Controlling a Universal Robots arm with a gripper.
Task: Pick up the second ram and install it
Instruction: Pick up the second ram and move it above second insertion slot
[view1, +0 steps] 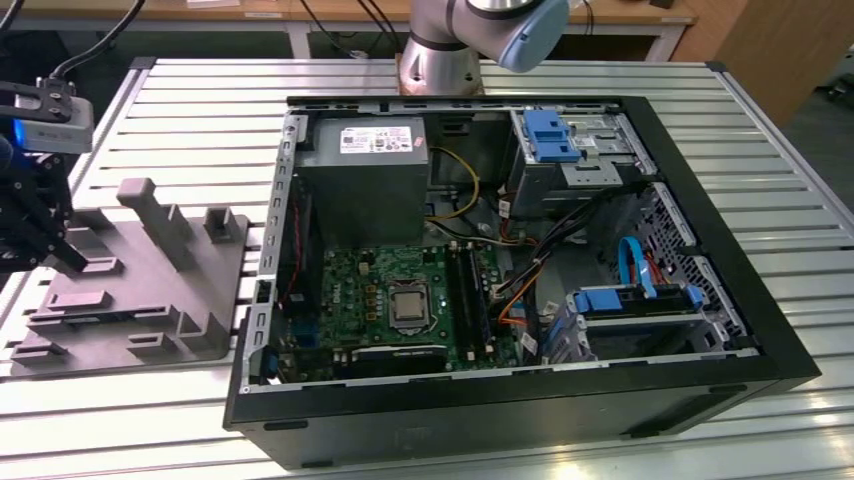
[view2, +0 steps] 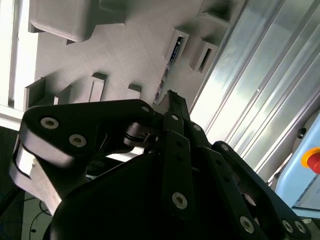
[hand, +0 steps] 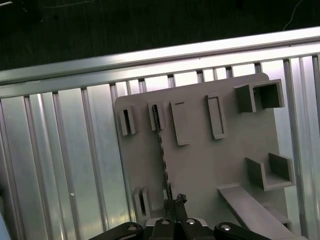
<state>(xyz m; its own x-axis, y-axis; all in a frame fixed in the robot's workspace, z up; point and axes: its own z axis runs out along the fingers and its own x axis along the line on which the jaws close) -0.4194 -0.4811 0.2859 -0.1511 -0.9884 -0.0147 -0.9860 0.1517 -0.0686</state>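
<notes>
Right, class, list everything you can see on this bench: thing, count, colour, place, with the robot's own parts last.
second ram: one, dark, seen edge-on, standing in a slot of the holder
holder: one, grey, on the table at the exterior view's left of the case
computer case: one, black, open, on the table
motherboard: one, green, inside the case
power supply: one, grey, inside the case
drive brackets: two, blue, inside the case
table: one, silver, slatted
arm: one, grey and blue, behind the case
gripper: one, black, over the holder at one end of the ram
</notes>
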